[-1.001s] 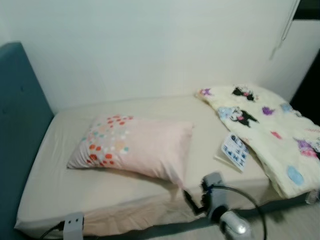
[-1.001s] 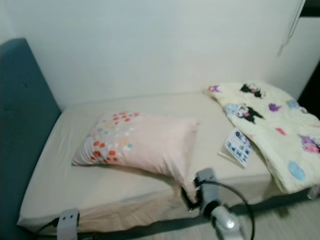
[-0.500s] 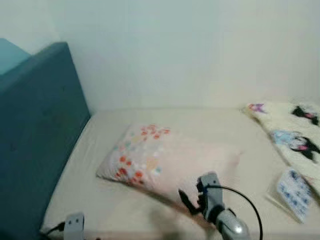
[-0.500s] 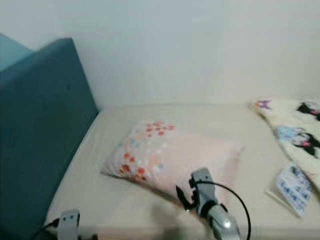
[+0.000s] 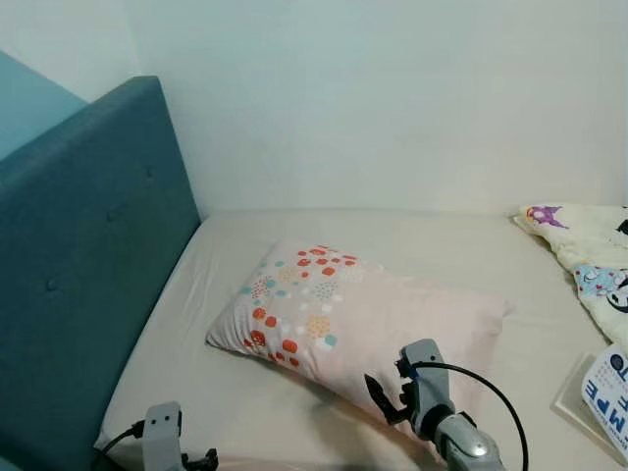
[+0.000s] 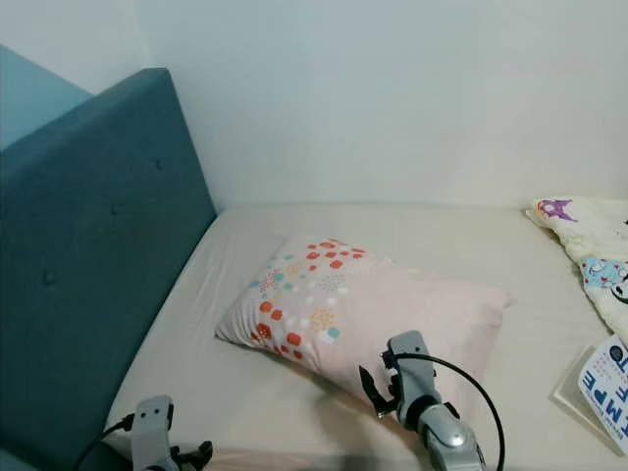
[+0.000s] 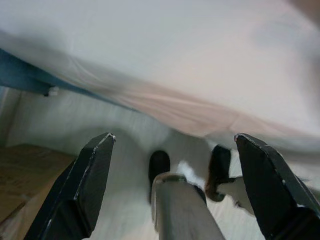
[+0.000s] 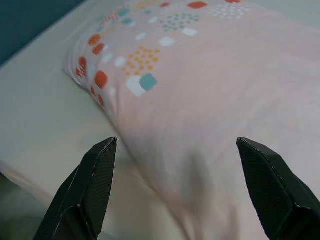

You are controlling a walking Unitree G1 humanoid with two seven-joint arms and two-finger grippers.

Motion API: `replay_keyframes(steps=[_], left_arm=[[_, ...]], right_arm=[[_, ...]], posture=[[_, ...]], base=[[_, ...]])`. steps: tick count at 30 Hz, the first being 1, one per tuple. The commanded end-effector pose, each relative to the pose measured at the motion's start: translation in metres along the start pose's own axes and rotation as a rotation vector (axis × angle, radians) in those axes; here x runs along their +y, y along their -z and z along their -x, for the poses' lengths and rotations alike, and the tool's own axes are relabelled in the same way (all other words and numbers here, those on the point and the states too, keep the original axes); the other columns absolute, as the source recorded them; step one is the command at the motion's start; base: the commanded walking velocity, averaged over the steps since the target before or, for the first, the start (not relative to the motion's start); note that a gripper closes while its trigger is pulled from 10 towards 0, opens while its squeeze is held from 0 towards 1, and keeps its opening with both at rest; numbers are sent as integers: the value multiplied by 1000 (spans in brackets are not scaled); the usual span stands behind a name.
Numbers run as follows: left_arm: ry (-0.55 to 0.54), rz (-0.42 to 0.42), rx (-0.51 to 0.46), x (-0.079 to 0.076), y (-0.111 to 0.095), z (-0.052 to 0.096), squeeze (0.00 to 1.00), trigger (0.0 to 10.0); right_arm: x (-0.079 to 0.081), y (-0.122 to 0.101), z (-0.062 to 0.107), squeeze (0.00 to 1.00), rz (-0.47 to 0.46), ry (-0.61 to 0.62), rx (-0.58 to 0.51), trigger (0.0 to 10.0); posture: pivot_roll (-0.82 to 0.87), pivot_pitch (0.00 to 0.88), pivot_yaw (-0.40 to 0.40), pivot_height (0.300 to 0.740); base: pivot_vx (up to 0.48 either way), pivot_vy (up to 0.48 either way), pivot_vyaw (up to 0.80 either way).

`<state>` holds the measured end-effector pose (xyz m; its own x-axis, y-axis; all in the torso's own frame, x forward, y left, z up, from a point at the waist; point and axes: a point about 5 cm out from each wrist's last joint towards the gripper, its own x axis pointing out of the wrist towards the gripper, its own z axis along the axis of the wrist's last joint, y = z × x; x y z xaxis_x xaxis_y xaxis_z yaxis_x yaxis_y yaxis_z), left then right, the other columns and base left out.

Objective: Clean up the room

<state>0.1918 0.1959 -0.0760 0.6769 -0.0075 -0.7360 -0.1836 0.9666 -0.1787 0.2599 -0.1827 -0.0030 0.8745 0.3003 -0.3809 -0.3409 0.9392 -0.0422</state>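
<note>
The right gripper [image 8: 172, 192], fingers spread wide, frames the soft pink pillow with coloured dots [image 5: 343, 329] — likely lining up a grasp; left gripper [image 7: 175, 187] hangs idle, equally splayed.

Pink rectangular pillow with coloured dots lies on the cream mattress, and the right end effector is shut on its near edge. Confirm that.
Not quite. The pink rectangular pillow with coloured dots does lie on the cream mattress, but the right end effector is open, fingers spread apart before the pillow, gripping nothing. The right wrist view shows it.
</note>
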Motion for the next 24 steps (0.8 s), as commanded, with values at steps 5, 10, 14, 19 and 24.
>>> replay_keyframes(steps=[5,10,14,19,24], left_arm=[[2,21,-42,0,-12,-3,0,10000],[15,29,-65,-4,-20,-5,0,10000],[30,29,-74,-7,-24,-6,0,10000],[3,15,-60,-6,-26,-7,0,10000],[-17,63,-84,-4,-31,-7,0,10000]], right_arm=[[-1,5,2,0,-28,16,26,10000],[-2,4,2,0,-42,27,11,10000],[-2,4,2,0,-31,27,11,10000],[-1,4,2,0,-28,24,9,10000],[0,4,3,0,-28,22,8,10000]], posture=[[-119,15,28,731],[-120,17,29,731],[-120,19,30,731],[-123,21,32,731],[-123,22,32,731]], base=[[0,0,-800],[0,0,-790],[0,0,-195],[0,-288,0],[0,-257,0]])
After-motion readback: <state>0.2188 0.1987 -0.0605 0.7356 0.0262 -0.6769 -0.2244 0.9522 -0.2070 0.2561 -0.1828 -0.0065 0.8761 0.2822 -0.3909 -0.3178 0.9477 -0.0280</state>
